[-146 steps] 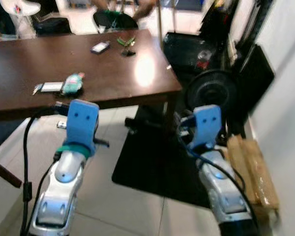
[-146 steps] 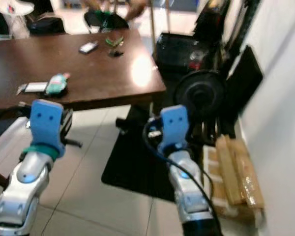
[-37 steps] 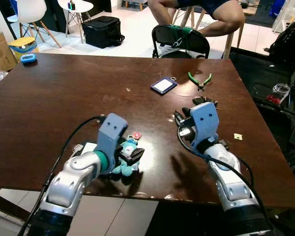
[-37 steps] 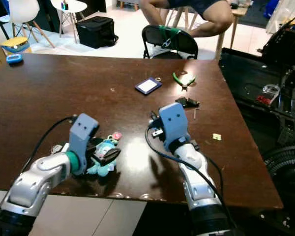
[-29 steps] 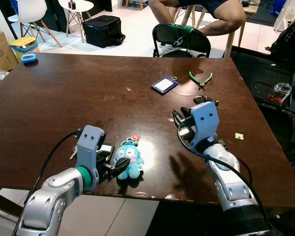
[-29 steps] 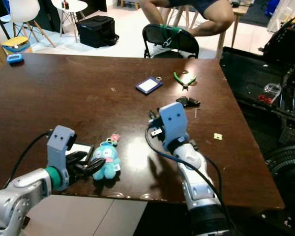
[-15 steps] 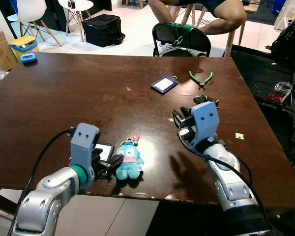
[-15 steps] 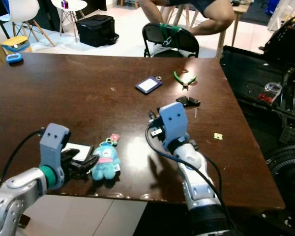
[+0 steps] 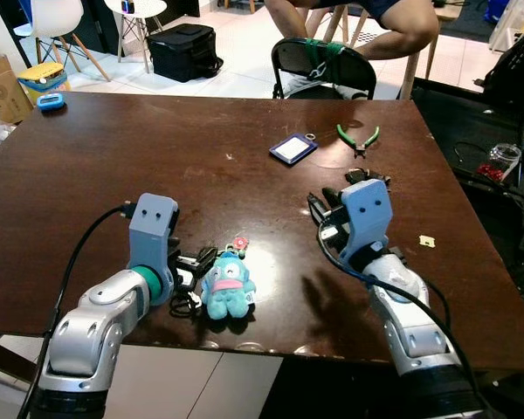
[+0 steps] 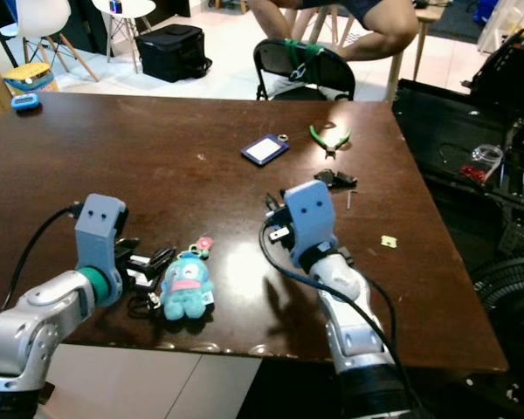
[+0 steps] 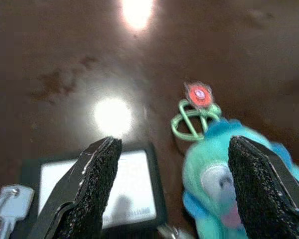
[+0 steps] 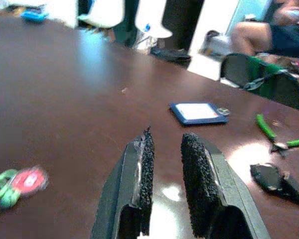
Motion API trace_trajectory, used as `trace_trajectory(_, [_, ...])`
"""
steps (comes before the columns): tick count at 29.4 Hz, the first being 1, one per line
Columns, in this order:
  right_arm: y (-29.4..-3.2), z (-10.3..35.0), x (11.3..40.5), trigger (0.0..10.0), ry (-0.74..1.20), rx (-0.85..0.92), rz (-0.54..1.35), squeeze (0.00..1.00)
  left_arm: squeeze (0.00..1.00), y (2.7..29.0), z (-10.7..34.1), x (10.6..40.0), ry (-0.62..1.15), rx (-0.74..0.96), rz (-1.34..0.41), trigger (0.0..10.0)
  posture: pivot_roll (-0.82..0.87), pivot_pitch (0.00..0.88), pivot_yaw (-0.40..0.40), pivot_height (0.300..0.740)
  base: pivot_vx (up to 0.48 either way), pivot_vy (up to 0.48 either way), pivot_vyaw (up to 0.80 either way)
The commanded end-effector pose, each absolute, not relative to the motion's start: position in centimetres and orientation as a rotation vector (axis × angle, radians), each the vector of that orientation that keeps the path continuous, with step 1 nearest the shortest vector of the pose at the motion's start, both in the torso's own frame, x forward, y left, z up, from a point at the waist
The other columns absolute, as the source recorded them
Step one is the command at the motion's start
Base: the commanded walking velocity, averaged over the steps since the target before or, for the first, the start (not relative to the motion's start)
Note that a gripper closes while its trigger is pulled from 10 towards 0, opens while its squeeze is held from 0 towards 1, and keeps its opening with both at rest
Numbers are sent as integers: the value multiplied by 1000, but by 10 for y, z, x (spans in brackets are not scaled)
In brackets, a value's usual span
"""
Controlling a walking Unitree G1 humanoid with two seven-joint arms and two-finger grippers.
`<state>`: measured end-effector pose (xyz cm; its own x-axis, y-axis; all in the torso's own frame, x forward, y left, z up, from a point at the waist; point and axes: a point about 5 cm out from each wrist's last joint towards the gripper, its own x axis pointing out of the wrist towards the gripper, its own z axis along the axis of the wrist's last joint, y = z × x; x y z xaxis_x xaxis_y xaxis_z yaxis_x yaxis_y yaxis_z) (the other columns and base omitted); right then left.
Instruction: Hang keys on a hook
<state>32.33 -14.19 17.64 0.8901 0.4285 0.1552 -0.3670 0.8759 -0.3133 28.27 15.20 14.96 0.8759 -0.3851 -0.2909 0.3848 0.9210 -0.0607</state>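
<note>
Left wrist view: left gripper (image 11: 172, 189), fingers spread wide, low over the brown table (image 9: 157, 166), holding nothing. Blue plush keychain (image 9: 228, 287) lies just beside its fingertips; keys (image 11: 5, 201) and a black-framed card (image 11: 97, 186) rest under the gripper, card between the fingers. Right gripper (image 12: 164, 164), fingers nearly together and empty, hovers well apart from the plush. Farther off: blue card holder (image 9: 293, 148), green pliers (image 9: 356, 138).

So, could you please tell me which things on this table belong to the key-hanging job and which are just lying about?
Job:
- keyring with blue plush toy
- silver key
- left claw, open beside it
- right claw, empty

Lying about:
- green pliers
- blue card holder
- black-framed card
</note>
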Motion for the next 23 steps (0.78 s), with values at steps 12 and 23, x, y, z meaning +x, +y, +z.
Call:
trace_trajectory(12, [-86, 155, 300, 10000, -84, -121, 786, 1000, 0, 122, 167, 273, 194, -50, -514, 10000, -97, 71, 111, 740, 0, 0, 0])
trace_trajectory(23, [-77, 124, 289, 10000, 133, -107, 939, 1000, 0, 113, 190, 281, 110, -89, -537, 10000, -104, 74, 114, 740, 0, 0, 0])
